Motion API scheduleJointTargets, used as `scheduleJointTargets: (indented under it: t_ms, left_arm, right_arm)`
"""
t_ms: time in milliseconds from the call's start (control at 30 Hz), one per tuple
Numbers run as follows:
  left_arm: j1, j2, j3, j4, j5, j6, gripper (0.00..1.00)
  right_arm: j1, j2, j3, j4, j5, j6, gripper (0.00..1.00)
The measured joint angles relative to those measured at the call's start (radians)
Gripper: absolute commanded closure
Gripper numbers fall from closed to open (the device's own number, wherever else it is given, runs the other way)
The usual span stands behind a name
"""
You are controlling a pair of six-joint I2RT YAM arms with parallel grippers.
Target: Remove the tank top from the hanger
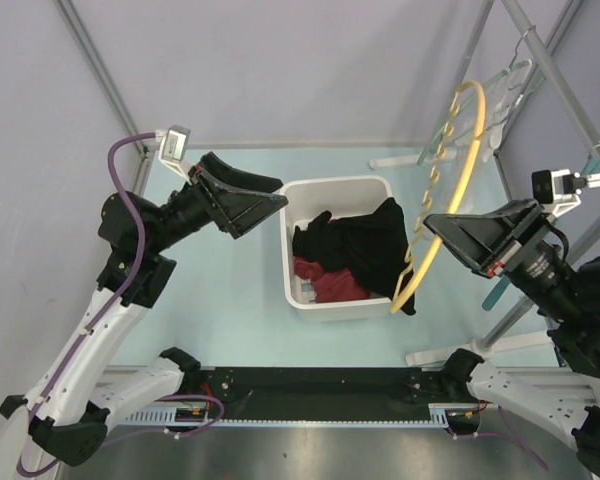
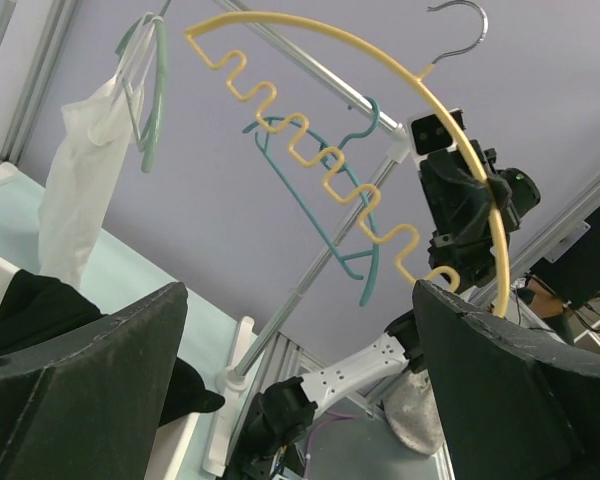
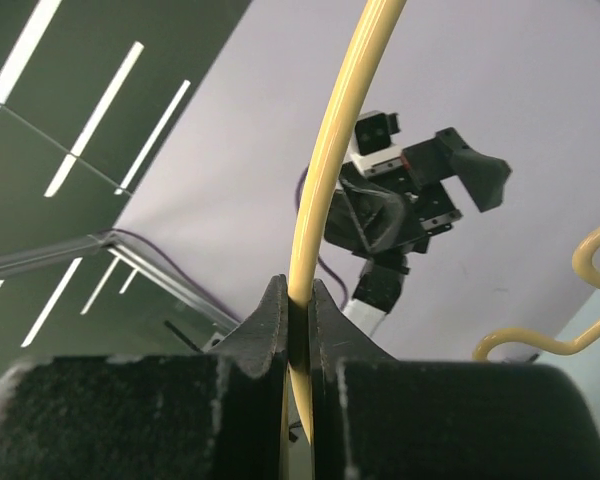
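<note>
lying crumpled in the white bin [image 1: 330, 184], the black tank top [image 1: 365, 245] is off the yellow hanger [image 3: 343, 110]; one fold spills over the bin's right rim, just beside the hanger's lower end, contact not discernible. a red garment [image 1: 330, 282] lies under it in the same bin. the right gripper [image 3: 298, 300] has its fingers pinched tight on the hanger's curved rod, holding it tilted above the bin's right side. the left gripper [image 1: 265, 205] hovers left of the bin over the table [image 1: 220, 300], fingers spread wide, gripping nothing. a green hanger [image 2: 158, 90] carries a white garment [image 2: 75, 180] behind.
</note>
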Motion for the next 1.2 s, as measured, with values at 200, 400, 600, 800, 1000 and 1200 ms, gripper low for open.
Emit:
scheduleJointTargets:
  t_ms: [200, 400, 600, 800, 1000, 1200]
  left_arm:
    - [0.000, -0.019, -0.020, -0.036, -0.010, 0.010, 0.01]
    - [0.000, -0.023, -0.037, -0.048, -0.010, 0.010, 0.01]
    - [0.000, -0.021, -0.037, -0.049, -0.010, 0.010, 0.01]
    - [0.000, -0.015, -0.046, -0.053, -0.011, 0.014, 0.01]
    - [0.000, 0.005, -0.050, -0.055, -0.011, 0.027, 0.00]
    - [0.000, 0.030, -0.051, -0.055, -0.010, 0.027, 0.01]
  right_arm:
    - [-0.069, -0.080, 0.009, -0.024, 0.002, 0.050, 1.00]
    - [-0.205, -0.071, 0.107, -0.123, 0.023, 0.065, 1.00]
    - [-0.274, -0.011, 0.127, -0.182, 0.068, 0.103, 1.00]
    - [-0.277, 0.089, 0.121, -0.242, 0.163, 0.130, 1.00]
    - [-0.277, 0.107, 0.115, -0.243, 0.288, 0.105, 1.00]
    - [-0.277, 0.118, 0.115, -0.239, 0.414, 0.088, 1.00]
